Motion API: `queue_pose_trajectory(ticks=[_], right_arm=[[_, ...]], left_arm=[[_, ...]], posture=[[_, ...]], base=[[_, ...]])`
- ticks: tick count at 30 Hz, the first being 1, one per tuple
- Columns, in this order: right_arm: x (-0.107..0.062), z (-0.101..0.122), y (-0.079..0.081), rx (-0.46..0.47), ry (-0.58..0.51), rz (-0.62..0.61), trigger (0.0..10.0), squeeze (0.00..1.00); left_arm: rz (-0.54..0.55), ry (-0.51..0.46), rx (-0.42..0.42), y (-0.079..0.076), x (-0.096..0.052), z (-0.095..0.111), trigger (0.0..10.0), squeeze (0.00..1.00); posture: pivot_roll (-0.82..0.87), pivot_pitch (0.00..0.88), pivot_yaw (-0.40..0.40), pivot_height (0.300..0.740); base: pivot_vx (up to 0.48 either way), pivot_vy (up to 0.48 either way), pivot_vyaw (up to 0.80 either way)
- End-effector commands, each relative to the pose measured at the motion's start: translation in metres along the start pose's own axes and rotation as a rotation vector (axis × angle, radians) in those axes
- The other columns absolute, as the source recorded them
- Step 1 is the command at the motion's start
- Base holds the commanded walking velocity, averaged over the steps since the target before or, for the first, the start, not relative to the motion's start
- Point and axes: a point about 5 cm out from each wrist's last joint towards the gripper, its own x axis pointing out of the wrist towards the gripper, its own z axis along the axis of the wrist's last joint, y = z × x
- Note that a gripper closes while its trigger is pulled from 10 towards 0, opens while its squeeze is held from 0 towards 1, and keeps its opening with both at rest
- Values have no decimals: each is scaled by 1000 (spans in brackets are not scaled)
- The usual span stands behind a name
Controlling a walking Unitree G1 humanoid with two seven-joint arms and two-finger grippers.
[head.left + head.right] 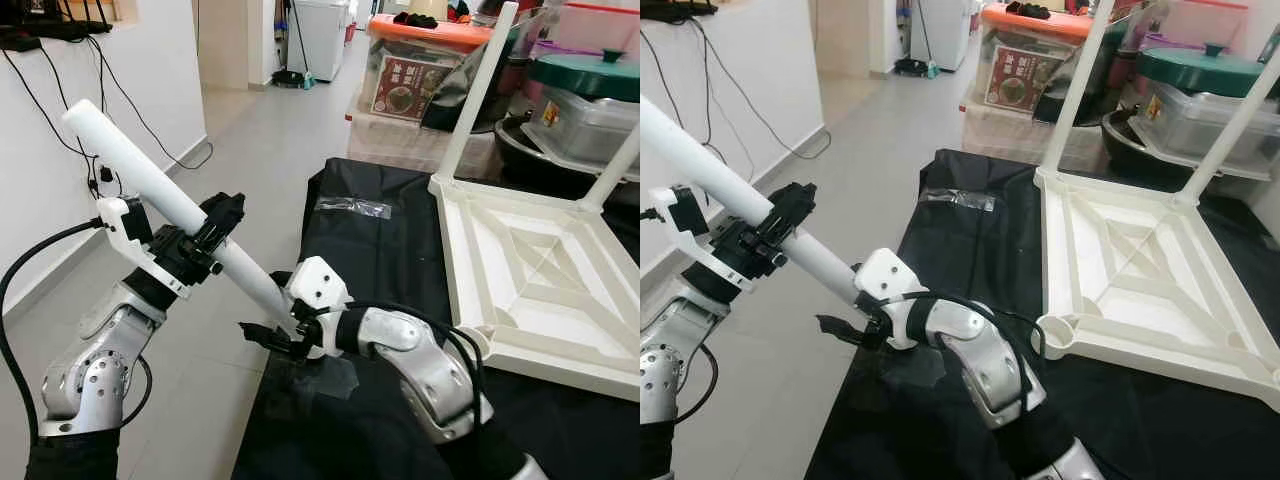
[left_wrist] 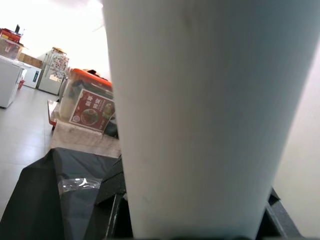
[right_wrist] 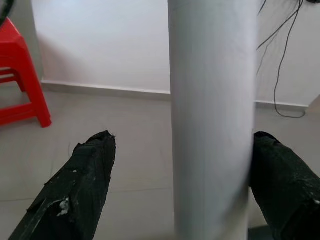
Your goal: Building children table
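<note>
The left gripper [image 1: 215, 235] is clamped on the white table leg [image 1: 160, 190], which slants from far left down to near right. The right gripper [image 1: 275, 340] has its fingers apart around the lower end. The upturned table [image 1: 530, 270] lies right, nearer the right arm.

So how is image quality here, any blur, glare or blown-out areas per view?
Left eye view: sharp and evenly lit, table top clear. Right eye view: equally sharp, no glare. Left wrist view: the leg is close and soft, and the background top left is blown out white. Right wrist view: leg slightly soft, finger clear, wall evenly lit.
</note>
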Motion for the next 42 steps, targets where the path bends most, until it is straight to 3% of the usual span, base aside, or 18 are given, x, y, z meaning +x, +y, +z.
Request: queue_pose_trajectory(ticks=[1,6,10,11,12,13,14,23,24,25,26,27,28,29,30,31,37,42], right_arm=[[8,-4,11,-2,27,51,10000,0],[25,-9,-3,-27,111,-55,10000,0],[27,-10,-4,-26,122,-60,10000,0],[28,-10,-3,-22,134,-57,7490,0],[31,-12,-3,-7,154,-56,3137,0],[31,-12,-3,-7,154,-56,3137,0],[32,-13,-3,-1,159,-57,0,0],[29,-12,-9,41,125,-92,0,0],[28,-12,-10,45,122,-99,0,0],[28,-12,-10,45,122,-99,0,0],[27,-12,-11,48,120,-106,0,0],[27,-12,-11,48,120,-106,0,0],[25,-12,-13,54,118,-113,0,0],[25,-12,-13,54,118,-113,0,0],[21,-13,-15,61,116,-123,0,0],[17,-14,-18,72,113,-132,0,0],[5,-16,-30,106,108,-176,0,0],[-21,-19,-64,144,110,-299,0,0]], left_arm=[[1,53,-9,-3,0,-12,0,0],[-15,52,-23,-7,4,-14,0,0],[-18,55,-25,-8,4,-16,0,0],[-19,57,-26,-9,4,-16,0,0],[-21,60,-29,-9,4,-18,0,0],[-21,60,-29,-9,4,-18,0,0],[-21,60,-30,-10,4,-18,0,0],[-9,83,-19,-8,2,-22,0,0],[1,89,-16,-7,2,-23,2902,0],[1,89,-16,-7,2,-23,2902,0],[14,94,-14,-5,2,-24,7686,0],[14,94,-14,-5,2,-24,7686,0],[20,97,-24,-4,2,-25,10000,0],[20,97,-24,-4,2,-25,10000,0],[34,105,-24,-1,2,-26,10000,416],[30,100,-32,0,3,-26,10000,1000],[32,62,-52,1,2,-20,10000,1000],[-140,10,-175,-23,-4,-3,10000,1000]], posture=[[57,0,-95,740],[60,0,-100,740],[58,0,-102,740],[58,0,-102,740],[55,0,-105,740],[55,0,-105,740],[57,0,-108,740],[57,0,-106,740],[56,0,-104,740],[56,0,-104,740],[56,0,-104,740],[56,0,-104,740],[55,0,-102,740],[55,0,-102,740],[55,0,-102,740],[53,0,-99,740],[53,0,-99,740],[54,0,-101,740]], base=[[0,0,0],[0,0,0],[0,0,0],[0,0,0],[0,0,0],[0,0,0],[0,0,0],[0,0,0],[0,0,0],[0,0,0],[0,0,0],[0,0,0],[0,0,0],[0,0,0],[0,0,0],[0,0,0],[0,0,0],[0,0,0]])
